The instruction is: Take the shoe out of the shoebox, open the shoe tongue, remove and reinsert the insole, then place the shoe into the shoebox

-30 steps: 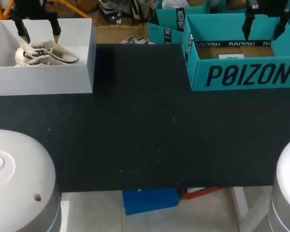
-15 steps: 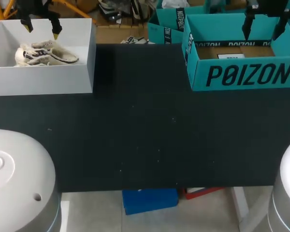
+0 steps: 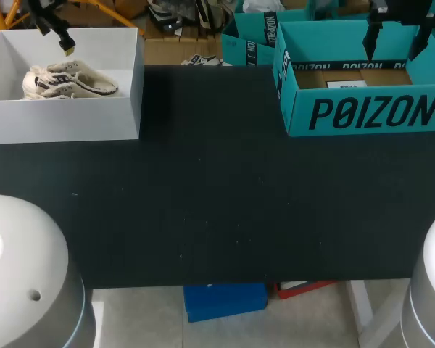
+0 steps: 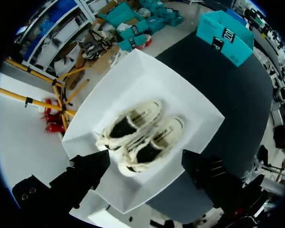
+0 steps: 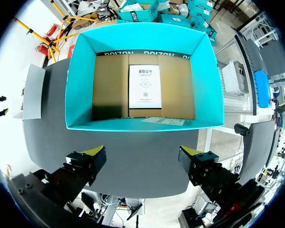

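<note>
The shoes (image 4: 154, 142) lie in the white box (image 4: 180, 85) at the worktop's (image 3: 217, 210) far left corner. The head view, looking in at a slant, shows them as one cream heap with dark trim. The left wrist view looks straight down and shows two shoes side by side, touching, with dark openings and fuzzy cream uppers. They sit toward the left end of the box floor, toes close to its left wall. The box is plain, smooth white card, lidless and square-cornered.

The left gripper (image 4: 146, 160) hangs above the box, its dark fingers spread wide and grasping nothing. The head view shows only one of its yellow tips, over the far wall.

The teal box (image 3: 362, 109) stands at the far right corner, well apart from the white one, with bold dark print on its near wall. Only the right wrist view shows its inside fully: a brown cardboard floor with a white printed sheet (image 5: 145, 85) lying flat on it. The right gripper (image 5: 141, 153) hangs over this box, fingers wide apart and holding nothing.

The worktop is matte black, lightly speckled.
</note>
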Tool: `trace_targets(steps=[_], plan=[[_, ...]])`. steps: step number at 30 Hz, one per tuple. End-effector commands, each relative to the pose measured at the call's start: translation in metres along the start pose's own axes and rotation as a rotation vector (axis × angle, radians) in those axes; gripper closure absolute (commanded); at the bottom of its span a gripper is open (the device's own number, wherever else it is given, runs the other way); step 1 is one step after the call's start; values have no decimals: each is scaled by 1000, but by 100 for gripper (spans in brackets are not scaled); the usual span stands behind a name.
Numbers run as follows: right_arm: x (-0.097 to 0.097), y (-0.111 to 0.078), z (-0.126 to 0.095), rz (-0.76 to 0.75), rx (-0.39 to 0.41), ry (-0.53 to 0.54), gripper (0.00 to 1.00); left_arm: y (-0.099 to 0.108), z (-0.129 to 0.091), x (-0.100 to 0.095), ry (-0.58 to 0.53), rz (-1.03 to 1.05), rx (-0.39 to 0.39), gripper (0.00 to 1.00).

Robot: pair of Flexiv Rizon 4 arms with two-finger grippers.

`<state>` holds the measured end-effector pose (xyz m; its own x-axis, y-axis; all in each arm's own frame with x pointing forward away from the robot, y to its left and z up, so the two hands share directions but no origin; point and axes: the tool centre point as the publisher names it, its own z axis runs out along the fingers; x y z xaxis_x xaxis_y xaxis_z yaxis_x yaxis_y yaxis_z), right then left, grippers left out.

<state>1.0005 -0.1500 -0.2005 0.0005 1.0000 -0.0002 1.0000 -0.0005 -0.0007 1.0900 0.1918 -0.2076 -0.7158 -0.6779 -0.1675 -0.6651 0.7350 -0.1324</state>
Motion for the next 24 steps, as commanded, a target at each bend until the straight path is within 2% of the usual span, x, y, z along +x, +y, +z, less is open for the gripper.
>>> trace_targets(steps=[1,4,5,18,19,24], plan=[[0,0,0,0,0,-1,0,-10,10,-27,252,843,75,0],[0,0,0,0,0,-1,0,-7,10,-32,256,950,83,0],[0,0,0,0,0,-1,0,-6,9,-32,227,969,95,0],[0,0,0,0,0,-1,0,-6,9,-32,227,969,95,0],[0,0,0,0,0,-1,0,-6,9,-29,223,981,113,0],[0,0,0,0,0,-1,0,0,15,-28,195,1008,111,0]])
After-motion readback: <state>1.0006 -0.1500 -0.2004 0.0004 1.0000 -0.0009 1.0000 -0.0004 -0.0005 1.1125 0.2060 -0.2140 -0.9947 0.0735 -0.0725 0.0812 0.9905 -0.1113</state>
